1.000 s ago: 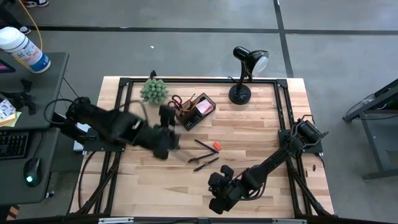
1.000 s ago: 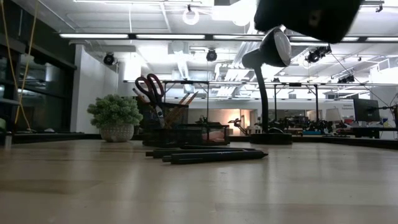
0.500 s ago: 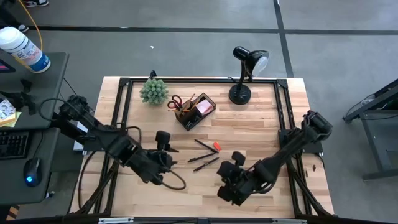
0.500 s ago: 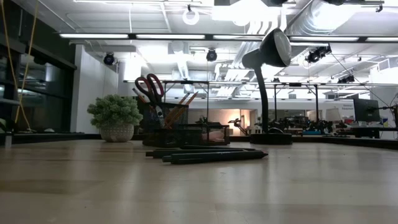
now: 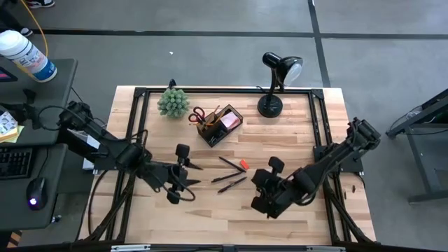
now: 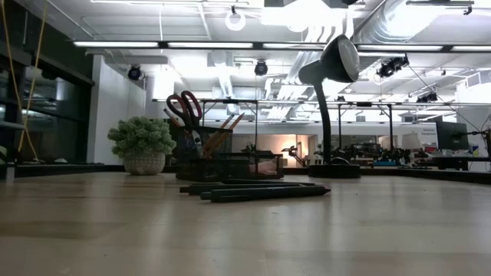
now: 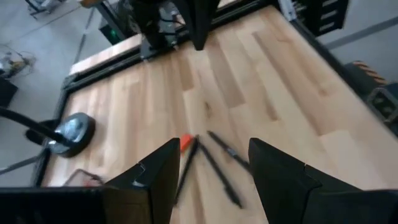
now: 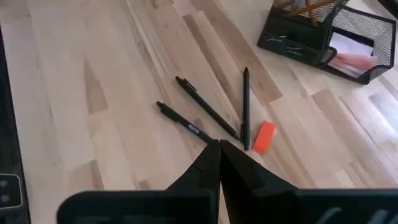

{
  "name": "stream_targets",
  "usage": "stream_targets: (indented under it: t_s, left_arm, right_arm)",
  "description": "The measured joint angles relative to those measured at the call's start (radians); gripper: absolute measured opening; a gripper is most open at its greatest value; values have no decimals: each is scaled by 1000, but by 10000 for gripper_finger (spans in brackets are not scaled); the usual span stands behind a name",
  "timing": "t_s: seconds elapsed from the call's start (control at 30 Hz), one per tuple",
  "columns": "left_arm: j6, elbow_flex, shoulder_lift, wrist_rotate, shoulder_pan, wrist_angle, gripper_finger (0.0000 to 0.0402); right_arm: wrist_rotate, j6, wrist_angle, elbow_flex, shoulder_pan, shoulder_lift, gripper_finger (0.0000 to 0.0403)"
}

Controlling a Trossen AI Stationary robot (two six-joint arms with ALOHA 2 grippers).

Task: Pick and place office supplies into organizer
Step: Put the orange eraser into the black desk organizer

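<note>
Worktop [image 5: 294, 126]: organizer [image 5: 219, 124] sits toward the back, three black pens [image 5: 231, 175] and the red eraser [image 5: 243, 165] loose mid-table between my arms. My left fingers [image 5: 183, 183] are spread and empty just beside the pens' ends; right fingers [image 5: 262, 189] are pressed together, holding nothing. Pens run roughly arm to arm, so right looks nearer.

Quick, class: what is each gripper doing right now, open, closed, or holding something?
Left gripper: open, holding nothing, above the pens.
Right gripper: closed, holding nothing.

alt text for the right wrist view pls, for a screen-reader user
Three black pens and a small orange-red eraser lie loose on the wooden table, just beyond the right gripper, whose dark fingers are shut. The black mesh organizer, holding a pink pad, sits farther off.
</note>
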Motion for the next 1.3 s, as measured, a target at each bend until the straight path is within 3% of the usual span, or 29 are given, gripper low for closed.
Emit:
stream_targets:
  t_s: [0.23, 0.43, 0.67, 0.77, 0.93, 1.3]
  left_arm:
    - [116, -124, -79, 103, 141, 154, 179]
    - [180, -212, -116, 260, 273, 326, 179]
    - [236, -218, -137, 402, 360, 321, 179]
    - [264, -217, -176, 414, 382, 304, 179]
    - [287, -224, -276, 404, 421, 207, 179]
    - [242, -392, -483, 416, 435, 343, 179]
  right_arm:
    - [-117, -133, 6, 0, -136, -38, 1]
    - [-269, -279, 157, -1, -292, -54, 0]
    - [-432, -346, 231, -1, -434, -56, 0]
    - [-497, -361, 231, -1, -473, -56, 0]
    - [-510, -358, 228, -1, -489, -69, 0]
    - [-538, -304, 153, -1, -512, -156, 0]
